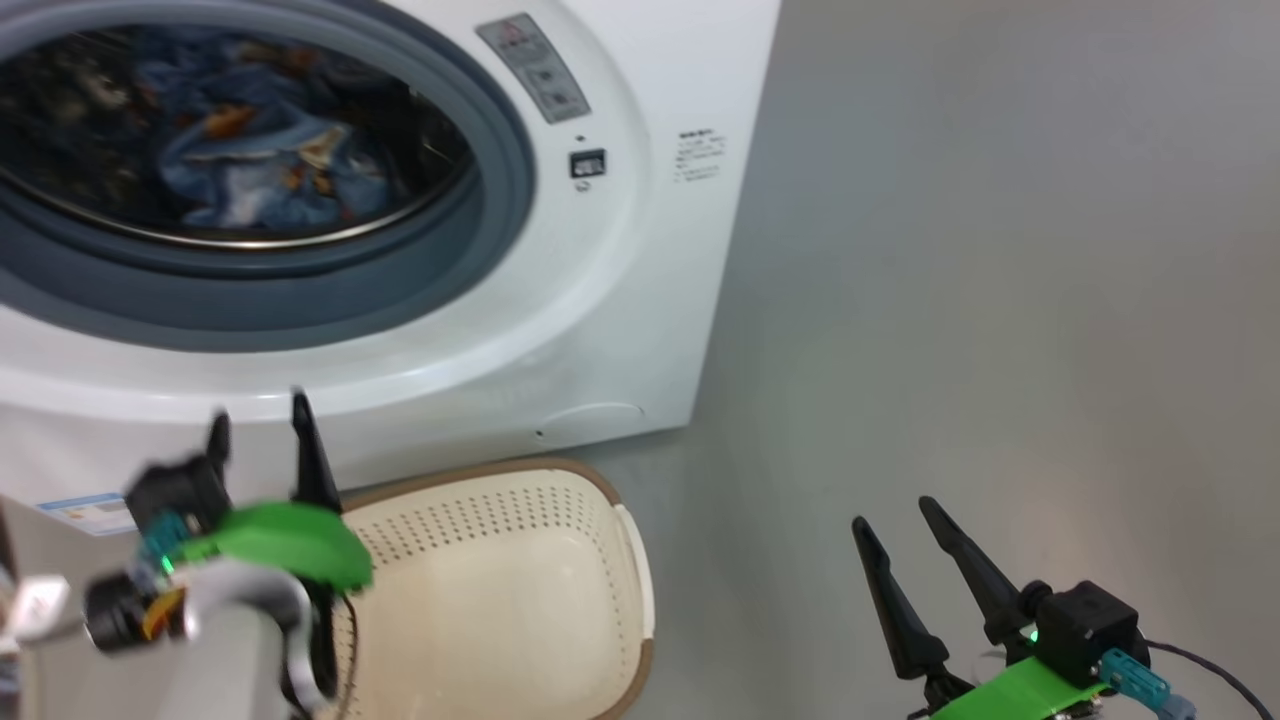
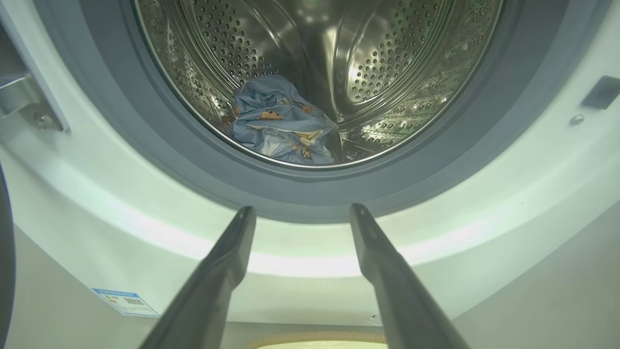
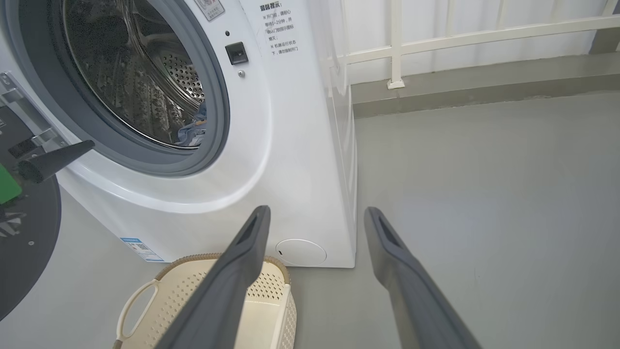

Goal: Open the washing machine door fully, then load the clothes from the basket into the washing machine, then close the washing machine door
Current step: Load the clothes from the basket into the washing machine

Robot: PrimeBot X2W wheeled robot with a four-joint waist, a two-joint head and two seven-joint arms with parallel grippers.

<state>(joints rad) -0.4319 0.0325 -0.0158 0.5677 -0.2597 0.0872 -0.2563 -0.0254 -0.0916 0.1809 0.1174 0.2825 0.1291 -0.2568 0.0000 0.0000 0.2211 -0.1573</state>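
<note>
1. Clothes [image 2: 281,121] lie in the drum [image 2: 387,58]; the basket [image 1: 480,520] looks empty.
2. Left gripper [image 1: 262,435] and right gripper [image 1: 895,515] are both spread, holding nothing.
3. Door [image 3: 24,232], probably the dark disc at left, stands open: the left gripper should push its outer edge steadily until it latches.

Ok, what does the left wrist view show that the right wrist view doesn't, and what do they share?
Left wrist view: the whole clothes bundle with its orange prints, lying in the drum. Right wrist view: a white railing and the basket with its perforated interior and handle. Both: the washing machine, grey gasket, blue label, basket rim.
</note>
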